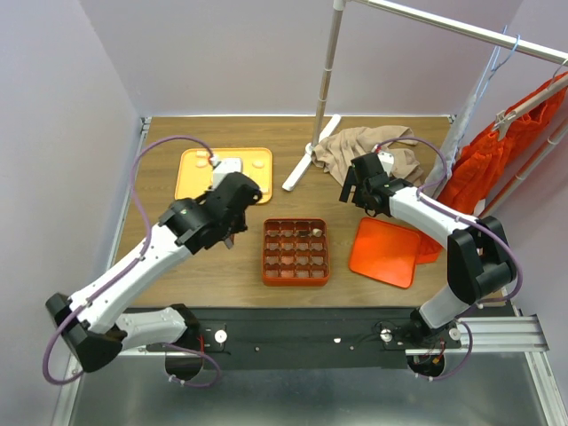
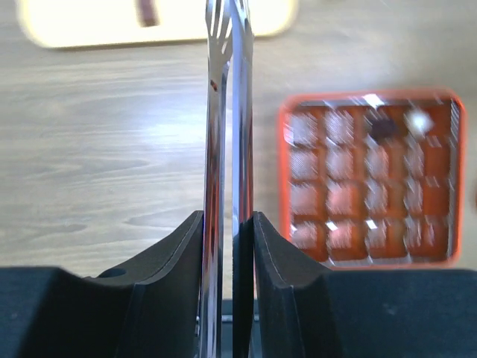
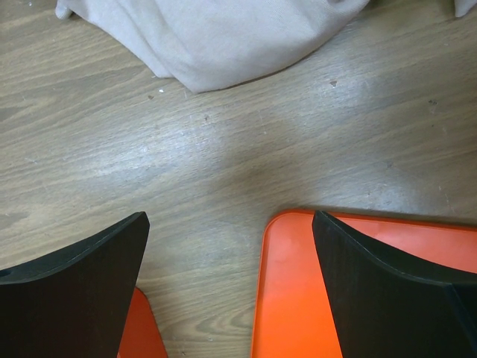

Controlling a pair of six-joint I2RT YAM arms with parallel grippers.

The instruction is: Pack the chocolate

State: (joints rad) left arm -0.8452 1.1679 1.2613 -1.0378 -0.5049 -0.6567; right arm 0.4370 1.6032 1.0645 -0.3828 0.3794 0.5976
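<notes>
Left pincer is closed on the tongs, whose blades are pressed nearly together and run straight out ahead of it over bare wood. Off to its right sits the box, with chocolate in the far row: one brown, one pale just beside it. Right pincer gapes wide and holds nothing. The lid lies under its right finger, with the cloth ahead.

Blur reduced the chocolate in the gridded box to smudges, and the tongs ran past the top edge.
</notes>
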